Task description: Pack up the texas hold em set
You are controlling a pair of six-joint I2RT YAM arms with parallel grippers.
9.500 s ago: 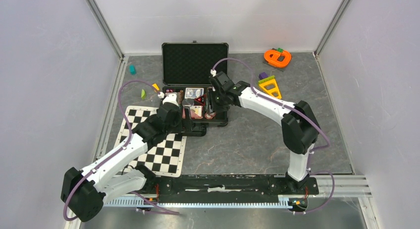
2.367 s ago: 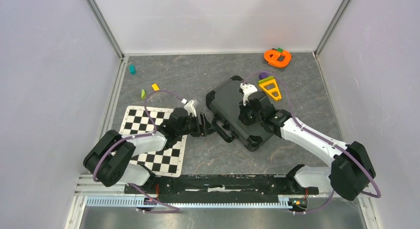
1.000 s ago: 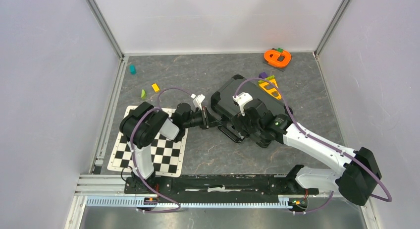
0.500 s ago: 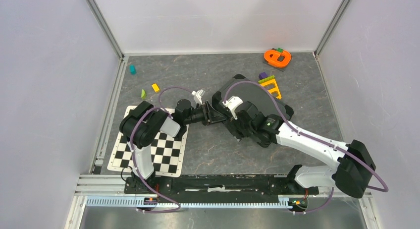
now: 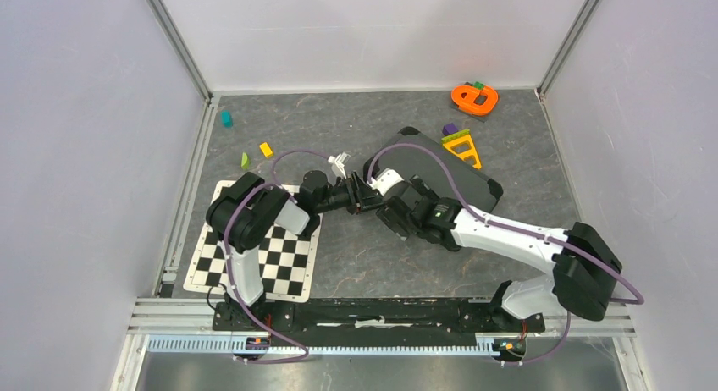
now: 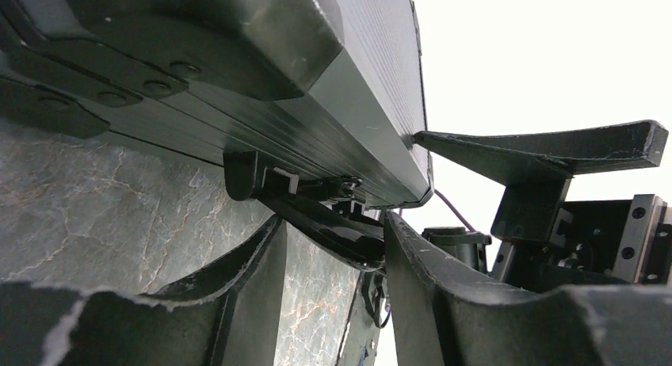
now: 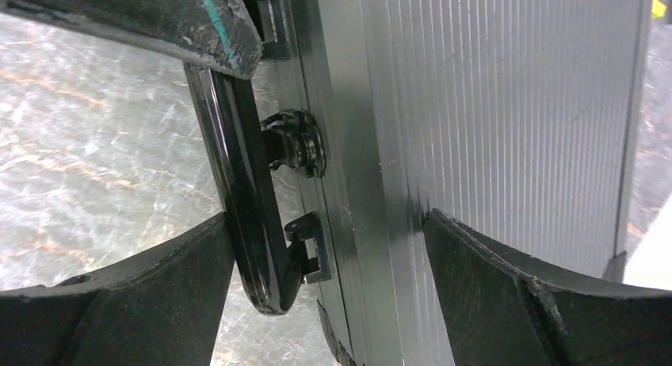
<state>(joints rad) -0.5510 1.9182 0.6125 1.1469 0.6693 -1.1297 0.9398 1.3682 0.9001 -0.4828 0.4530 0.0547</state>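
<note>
The left end effector [image 6: 333, 223] stands partly apart, its two fingers [image 6: 238, 295] straddling the handle [image 6: 325, 230] of the briefcase [image 5: 453, 167]. A strip of grey counter [image 5: 364, 264] shows between the handle and one finger, while the handle's end lies close against the other, so the handle is not pinched. The right end effector [image 7: 326, 217] is spread wide across the same front edge of the briefcase, one fingertip at the outer side of the handle and the other at the ribbed lid; whether either tip presses, I cannot tell. A finger of each end effector shows at the edge of the other's wrist view, so the two sit close together at the handle. The left arm reaches in from the briefcase's left and the right arm from its near side. Along the briefcase's front wall, a round knob [image 7: 297, 144] and a small latch [image 7: 309, 251] sit just behind the handle. The briefcase lies flat on the counter with its lid shut, turned askew, its handle side toward the left arm. A yellow toy [image 5: 461, 148] lies just beside the briefcase's far edge, and an orange toy [image 5: 474, 97] lies farther beyond that. The checkered mat [image 5: 288, 264] lies to the briefcase's left, apart from it, partly under the left arm. Three small coloured pieces [image 5: 266, 150] are scattered beyond the mat, well apart from the briefcase.
</note>
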